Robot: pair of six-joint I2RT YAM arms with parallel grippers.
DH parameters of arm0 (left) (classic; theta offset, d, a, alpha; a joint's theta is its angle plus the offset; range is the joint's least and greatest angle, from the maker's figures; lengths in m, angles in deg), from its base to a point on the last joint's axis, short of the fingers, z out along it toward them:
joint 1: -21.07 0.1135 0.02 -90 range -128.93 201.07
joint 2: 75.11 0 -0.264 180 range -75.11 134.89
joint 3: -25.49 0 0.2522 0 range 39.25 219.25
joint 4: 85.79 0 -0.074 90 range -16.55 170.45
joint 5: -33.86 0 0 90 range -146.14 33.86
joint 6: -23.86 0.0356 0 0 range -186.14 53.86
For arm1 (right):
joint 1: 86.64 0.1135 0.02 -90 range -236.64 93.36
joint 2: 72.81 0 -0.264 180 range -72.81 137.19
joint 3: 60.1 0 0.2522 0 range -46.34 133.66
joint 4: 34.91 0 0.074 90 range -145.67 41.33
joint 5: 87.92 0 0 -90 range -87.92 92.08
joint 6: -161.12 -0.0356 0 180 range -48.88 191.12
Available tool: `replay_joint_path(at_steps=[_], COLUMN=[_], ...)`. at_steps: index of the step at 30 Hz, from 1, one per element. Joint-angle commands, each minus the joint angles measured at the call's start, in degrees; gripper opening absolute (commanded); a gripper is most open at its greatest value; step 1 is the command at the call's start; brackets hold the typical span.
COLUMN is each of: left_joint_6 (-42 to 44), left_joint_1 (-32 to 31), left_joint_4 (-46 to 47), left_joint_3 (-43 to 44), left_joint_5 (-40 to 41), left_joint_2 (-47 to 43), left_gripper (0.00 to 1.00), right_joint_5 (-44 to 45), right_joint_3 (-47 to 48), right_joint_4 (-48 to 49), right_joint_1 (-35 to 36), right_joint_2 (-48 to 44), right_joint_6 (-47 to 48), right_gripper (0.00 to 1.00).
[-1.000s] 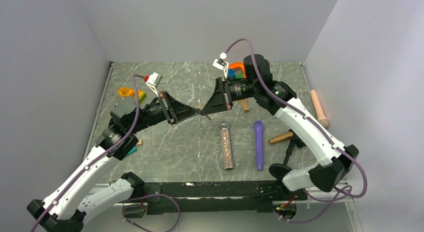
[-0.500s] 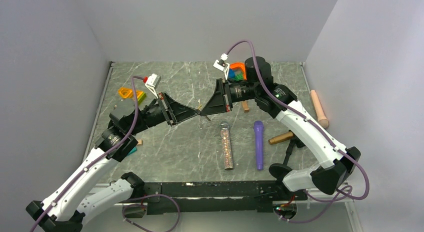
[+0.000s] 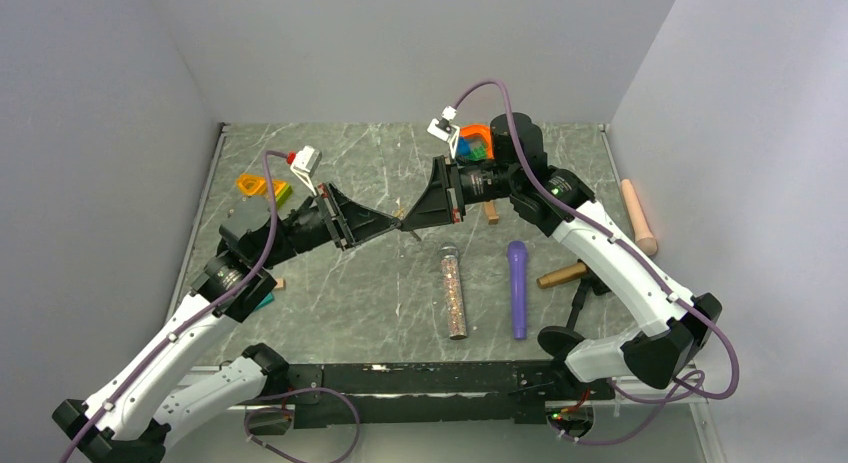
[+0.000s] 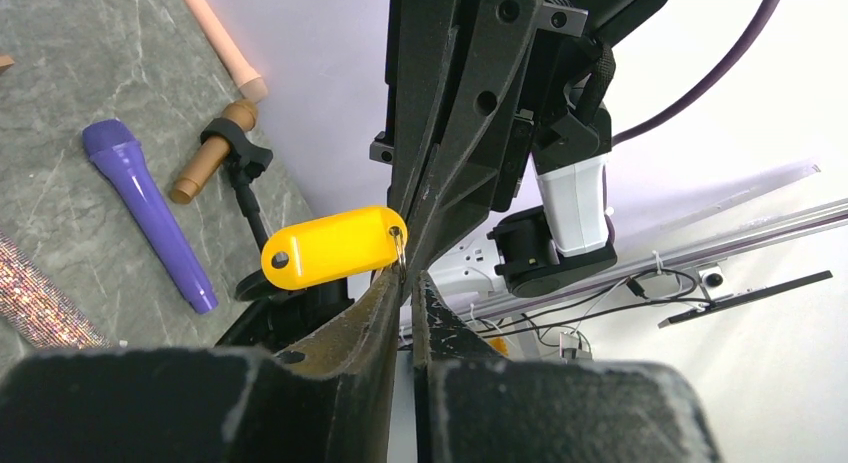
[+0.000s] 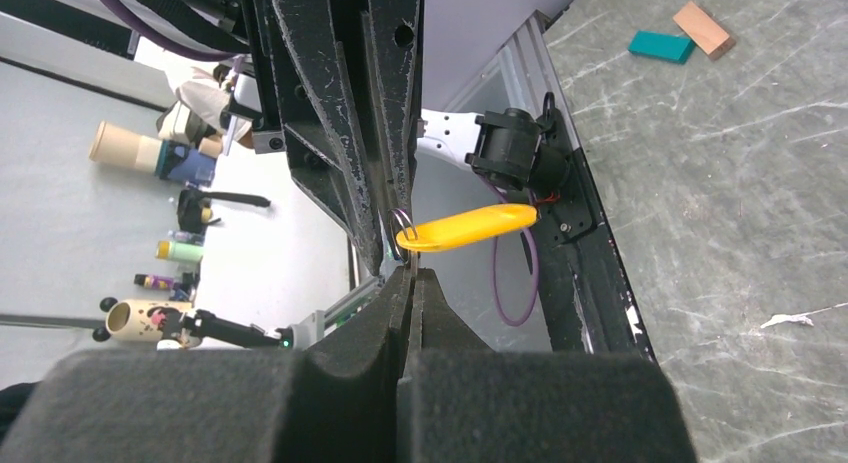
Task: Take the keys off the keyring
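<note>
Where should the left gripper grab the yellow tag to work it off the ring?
Take the yellow tag by its free rounded end, the one with the small hole, pinching across its broad flat faces. It sticks out sideways from the ring, so only that end stands clear. Probably best to come in along its length.

The left arm [image 3: 190, 323] is reaching up from its near-left base and angling inward. The right arm [image 3: 610, 253] is arching out wide on its side and doubling back, so the two are meeting nose to nose in the middle. The left gripper [image 3: 393, 221] is pointing right with its fingers [image 4: 355, 328] standing a sliver apart, a thin slit of light showing between them, while the right gripper [image 3: 407, 221] is pointing left, tip almost touching the other's, its fingers [image 5: 350, 383] pressing flat together.
</note>
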Motion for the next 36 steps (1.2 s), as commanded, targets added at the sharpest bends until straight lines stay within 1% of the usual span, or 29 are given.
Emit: replay_joint_path(at_steps=[1,6,8,9,16,21,27,33,36], left_joint_6=[0.9,1.0,1.1,1.2,1.8,2.1,3.2,4.0,5.6], left_joint_1=[-0.6,-0.5,-0.6,-0.6,-0.5,-0.6,-0.5,-0.6,-0.5], left_joint_4=[-0.1,-0.3,-0.6,-0.8,-2.1,-2.6,-4.2,-4.9,-6.6], left_joint_3=[0.9,0.9,1.0,1.0,1.4,1.5,1.8,2.2,3.1], left_joint_5=[-0.3,-0.3,-0.4,-0.4,0.2,0.3,0.6,0.7,0.8], left_joint_2=[1.1,1.1,1.1,1.2,0.6,0.5,0.3,0.2,0.2], left_gripper=[0.16,0.17,0.19,0.21,0.41,0.50,0.53,0.52,0.53], right_joint_5=[-0.8,-0.3,0.2,0.7,2.1,2.2,2.4,2.4,1.9], right_joint_3=[2.3,3.2,3.5,3.8,5.6,6.0,6.7,6.7,6.8], right_joint_4=[4.1,2.6,2.1,1.6,0.6,0.6,0.0,0.4,0.8], right_joint_1=[1.0,0.9,1.0,0.9,1.0,1.0,0.9,1.0,1.0], right_joint_2=[-1.8,-1.5,-1.5,-1.5,-1.7,-1.6,-1.4,-1.4,-1.3], right_joint_6=[-0.3,0.8,1.1,1.5,2.5,2.6,2.7,2.2,1.8], right_gripper=[0.00,0.00,0.00,0.00,0.00,0.00,0.00,0.00,0.00])
